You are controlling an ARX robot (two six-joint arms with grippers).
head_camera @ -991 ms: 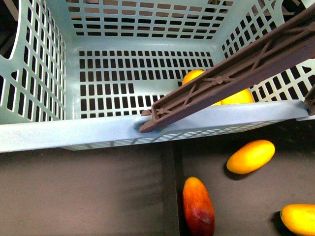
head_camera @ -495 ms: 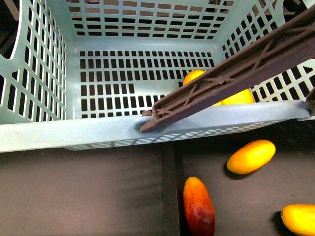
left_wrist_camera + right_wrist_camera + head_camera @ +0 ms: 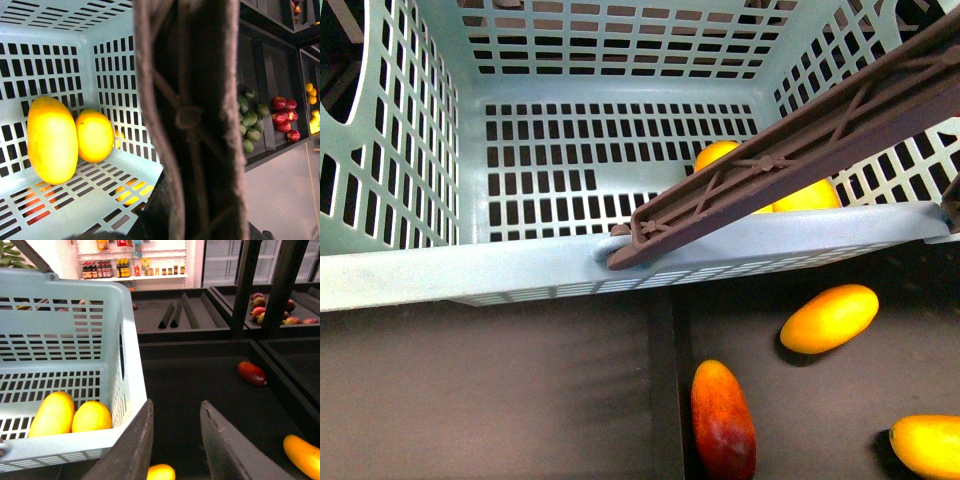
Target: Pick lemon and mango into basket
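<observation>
The mint-teal basket hangs close in front of me. My left gripper is shut on its brown handle, which hides the fingers. The long yellow mango and the rounder lemon lie side by side on the basket floor, touching. Both also show in the right wrist view: mango, lemon. In the front view the handle covers most of both. My right gripper is open and empty, just outside the basket's wall, above the dark bin.
In the dark bin below lie a yellow mango, a red-and-yellow mango and another yellow fruit. A yellow fruit sits under the right gripper. Green fruits and red apples fill nearby shelf bins.
The basket has swayed very slightly. Nothing else has moved.
</observation>
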